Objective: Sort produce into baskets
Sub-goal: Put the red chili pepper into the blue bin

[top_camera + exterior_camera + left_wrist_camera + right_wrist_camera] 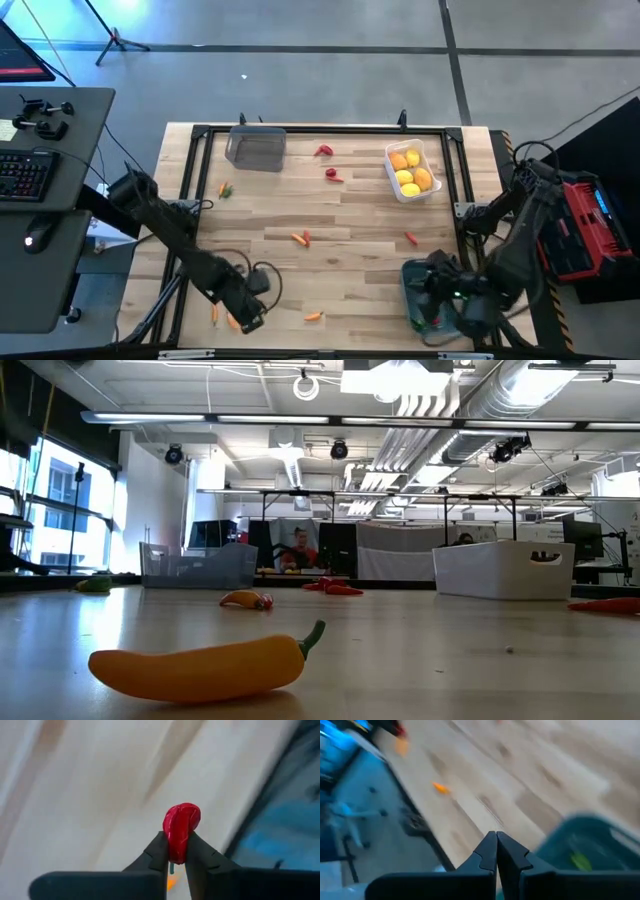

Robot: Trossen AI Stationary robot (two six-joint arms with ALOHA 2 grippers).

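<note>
Red pepper [181, 831] is being gripped by the left gripper [176, 851] near the table's front edge. Right gripper [496, 851] is hanging clenched and empty beside the blue-grey basket [590, 845].

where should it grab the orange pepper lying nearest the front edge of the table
Grip the orange pepper across its thick middle, coming straight down from above. It lies flat on its side on the table, long and tapering toward the green stem, so the jaws should close across its narrow width, not along its length.
</note>
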